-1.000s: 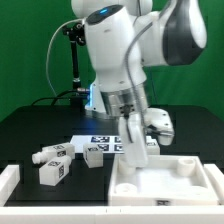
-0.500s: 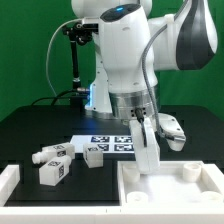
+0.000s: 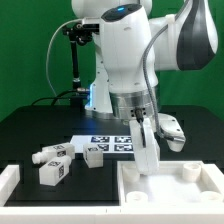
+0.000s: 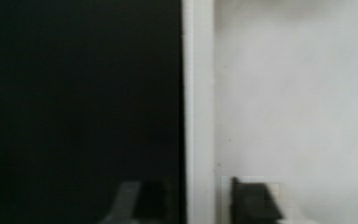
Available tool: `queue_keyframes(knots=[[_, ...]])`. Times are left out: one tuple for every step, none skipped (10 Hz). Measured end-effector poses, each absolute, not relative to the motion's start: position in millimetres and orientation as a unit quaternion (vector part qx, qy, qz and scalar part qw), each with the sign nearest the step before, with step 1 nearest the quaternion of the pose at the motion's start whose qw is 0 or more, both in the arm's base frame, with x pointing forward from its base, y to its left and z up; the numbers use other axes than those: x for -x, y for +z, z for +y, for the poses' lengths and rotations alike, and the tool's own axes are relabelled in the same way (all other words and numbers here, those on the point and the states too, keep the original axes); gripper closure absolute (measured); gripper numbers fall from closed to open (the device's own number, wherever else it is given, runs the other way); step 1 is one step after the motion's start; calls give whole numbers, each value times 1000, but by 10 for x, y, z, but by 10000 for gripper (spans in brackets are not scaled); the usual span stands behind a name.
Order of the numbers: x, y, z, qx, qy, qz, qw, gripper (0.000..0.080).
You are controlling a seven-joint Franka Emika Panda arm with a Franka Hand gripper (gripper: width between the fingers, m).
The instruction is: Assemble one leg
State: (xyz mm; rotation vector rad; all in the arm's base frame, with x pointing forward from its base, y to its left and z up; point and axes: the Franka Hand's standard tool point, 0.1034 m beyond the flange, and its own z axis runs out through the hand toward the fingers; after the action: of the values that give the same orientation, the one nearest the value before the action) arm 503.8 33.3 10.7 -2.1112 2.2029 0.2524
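Leg (image 3: 50,170) with black-and-white tags (image 3: 59,172)

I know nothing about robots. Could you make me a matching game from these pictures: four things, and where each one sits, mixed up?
Things:
1 tray
2 legs
3 marker board
4 gripper

Places:
A flat on the middle of the table
B the exterior view's left, lying loose
C the exterior view's right, at the front
D astride the tray's wall, a finger on either side

Pairs: 1-C, 2-B, 3-A, 4-D.
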Motion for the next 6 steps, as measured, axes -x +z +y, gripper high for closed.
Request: queue_keyframes(knots=[[-5038, 107, 333, 689, 82, 719, 40, 503], [-5028, 128, 333, 688, 86, 719, 40, 503], [-5012, 230, 338, 685, 95, 721, 45, 325], [-4985, 371, 399, 682, 104, 722, 52, 325], [-4951, 492, 431, 676, 111, 726, 58, 190], [-4914, 571, 431, 668, 115, 733, 61, 162]])
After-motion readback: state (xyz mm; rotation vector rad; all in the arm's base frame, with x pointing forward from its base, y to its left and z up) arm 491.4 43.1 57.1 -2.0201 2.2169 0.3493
